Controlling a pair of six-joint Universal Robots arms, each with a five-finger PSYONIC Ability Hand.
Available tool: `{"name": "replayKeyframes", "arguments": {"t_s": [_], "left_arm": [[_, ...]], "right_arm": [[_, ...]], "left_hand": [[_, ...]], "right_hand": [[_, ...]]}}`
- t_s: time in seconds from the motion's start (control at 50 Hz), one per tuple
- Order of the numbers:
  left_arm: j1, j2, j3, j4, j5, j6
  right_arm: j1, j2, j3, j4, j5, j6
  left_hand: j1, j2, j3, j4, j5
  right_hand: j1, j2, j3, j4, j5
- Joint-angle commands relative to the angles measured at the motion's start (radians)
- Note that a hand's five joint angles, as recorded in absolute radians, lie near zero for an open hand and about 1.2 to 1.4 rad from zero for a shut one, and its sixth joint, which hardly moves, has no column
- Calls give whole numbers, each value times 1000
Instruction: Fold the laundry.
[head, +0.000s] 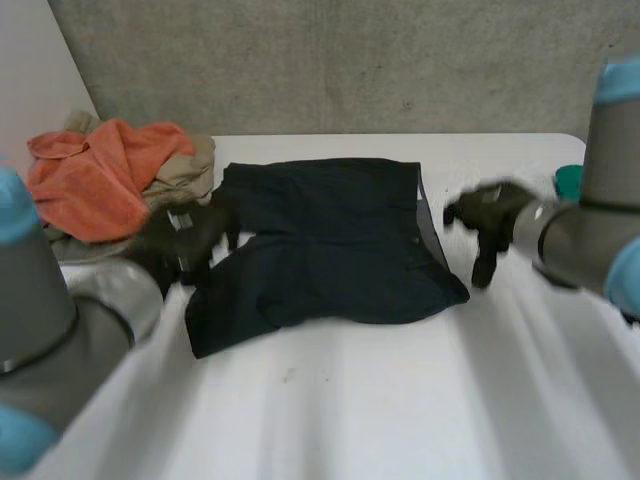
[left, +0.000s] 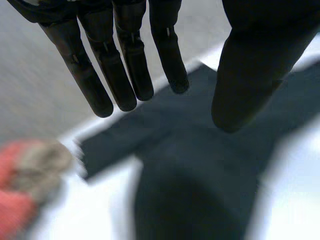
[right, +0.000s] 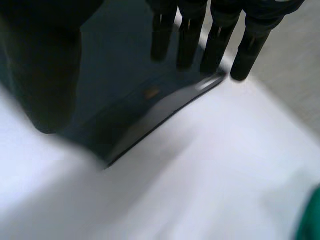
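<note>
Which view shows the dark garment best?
Head view: the whole dark garment lies spread on the white table, nearly all its outline visible. Left wrist view shows part of it under the left hand; right wrist view, one edge by the right hand.

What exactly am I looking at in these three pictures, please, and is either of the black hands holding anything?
This is a two-armed robot at a white table. The head view looks down from a camera between and behind the arms. The other two views come from cameras on each wrist, looking along that hand's palm. A dark navy cloth garment lies spread out in the middle, with a heap of orange and beige laundry beside it. The black left hand is by the garment's edge nearest the heap, and the black right hand is by the opposite edge. In both wrist views the fingers are straight, so neither hand holds anything.
</note>
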Motion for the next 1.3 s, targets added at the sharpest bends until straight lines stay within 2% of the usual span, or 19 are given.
{"name": "replayKeyframes", "arguments": {"t_s": [0.02, 0.1, 0.3, 0.34, 0.5, 0.64, 0.78, 0.84, 0.86, 0.9, 1.0, 1.04, 1.2, 1.3], "left_arm": [[-7, -44, -147, -23, 102, 4], [11, -130, -135, 10, 101, 4], [60, -260, -45, 73, 90, 29], [60, -280, -20, 104, 64, 35], [62, -344, 34, 193, -46, 117], [64, -404, 70, 204, -51, 228], [61, -437, 121, 210, -51, 243], [57, -446, 144, 227, -51, 243], [56, -450, 149, 233, -51, 243], [56, -466, 159, 256, -51, 251], [53, -515, 182, 282, -51, 299], [53, -532, 196, 290, -51, 338], [64, -549, 215, 293, -43, 400], [57, -546, 213, 290, -49, 403]], "right_arm": [[-1, -9, 308, -158, -101, -40], [0, -9, 380, -291, -109, -42], [12, 49, 407, -519, -104, -42], [12, 54, 407, -556, -104, -42], [14, 57, 393, -614, -101, -42], [17, 120, 359, -617, -99, -65], [19, 147, 341, -622, -98, -74], [19, 147, 341, -637, -98, -72], [19, 146, 344, -654, -98, -72], [19, 144, 347, -668, -95, -72], [20, 138, 351, -686, -70, -69], [25, 138, 357, -685, -56, -69], [51, 134, 359, -682, -18, -63], [54, 114, 359, -666, -4, -69]], "left_hand": [[42, 55, 56, 55, 61], [-152, -139, -138, -139, -133], [-170, -157, -156, -157, -151], [-170, -157, -156, -157, -151], [-170, -157, -156, -157, -151], [-170, -157, -156, -157, -151], [-152, -140, -139, -139, -134], [-102, -90, -89, -89, -84], [-88, -75, -74, -75, -69], [-26, -14, -13, -13, -8], [112, 124, 125, 125, 130], [264, 276, 277, 277, 282], [573, 585, 586, 586, 591], [582, 594, 595, 595, 600]], "right_hand": [[256, 255, 253, 253, 247], [262, 261, 259, 259, 253], [244, 243, 241, 241, 235], [247, 246, 244, 244, 238], [250, 249, 247, 247, 241], [259, 258, 256, 256, 250], [364, 363, 361, 361, 355], [537, 536, 534, 534, 528], [764, 763, 761, 761, 755], [994, 993, 991, 991, 985], [995, 994, 992, 992, 986], [995, 994, 992, 992, 986], [995, 994, 992, 992, 986], [995, 994, 992, 992, 986]]}}
